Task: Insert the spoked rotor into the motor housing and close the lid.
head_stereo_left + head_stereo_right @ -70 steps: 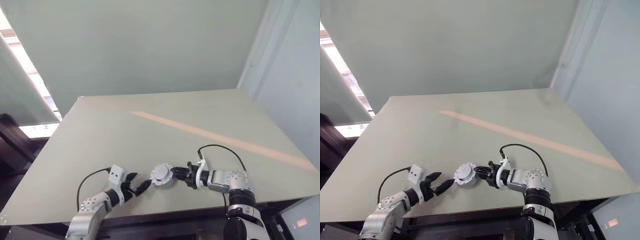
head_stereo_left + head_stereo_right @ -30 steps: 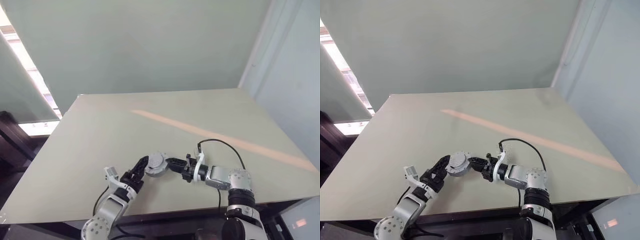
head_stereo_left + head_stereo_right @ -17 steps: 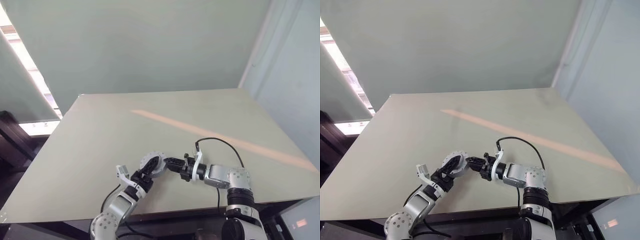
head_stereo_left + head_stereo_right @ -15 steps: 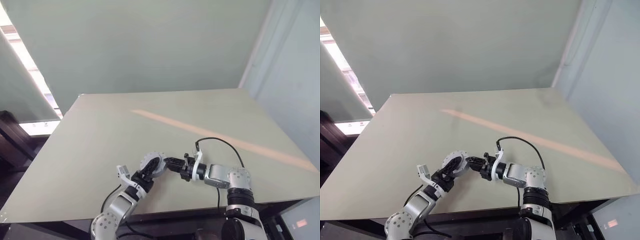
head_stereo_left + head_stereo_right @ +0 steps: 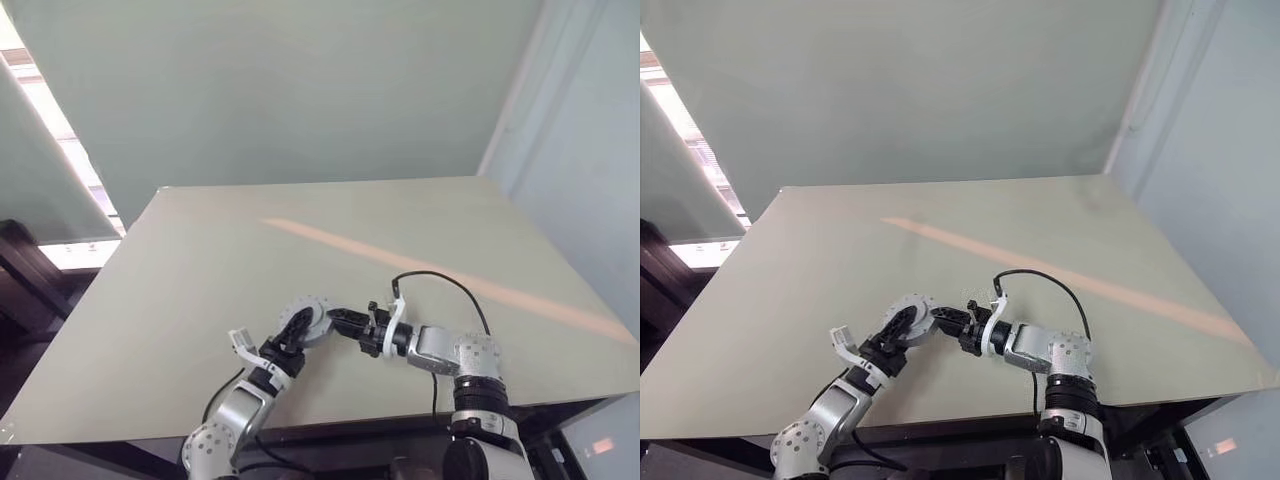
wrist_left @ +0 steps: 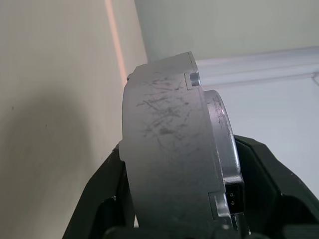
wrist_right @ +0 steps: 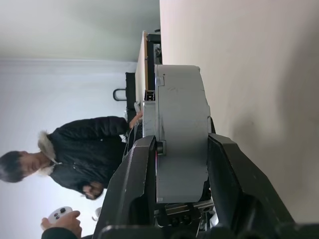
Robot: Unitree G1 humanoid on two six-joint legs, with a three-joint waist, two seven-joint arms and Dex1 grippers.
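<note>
Grey metal housing (image 5: 302, 318) sits pinched edgewise between both end effectors, left (image 5: 290, 341) at seven o'clock, right (image 5: 338, 322) at three, clear of the worktop (image 5: 200, 260) (I judge so the lid (image 6: 222, 144) stays seated).

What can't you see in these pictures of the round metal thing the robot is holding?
- The motor housing: both wrist views catch it edge-on, so its flat faces and any windings are hidden.
- Eye views: it is too small to tell if the rotor is inside.
- Left gripper and right gripper cover part of its rim.
</note>
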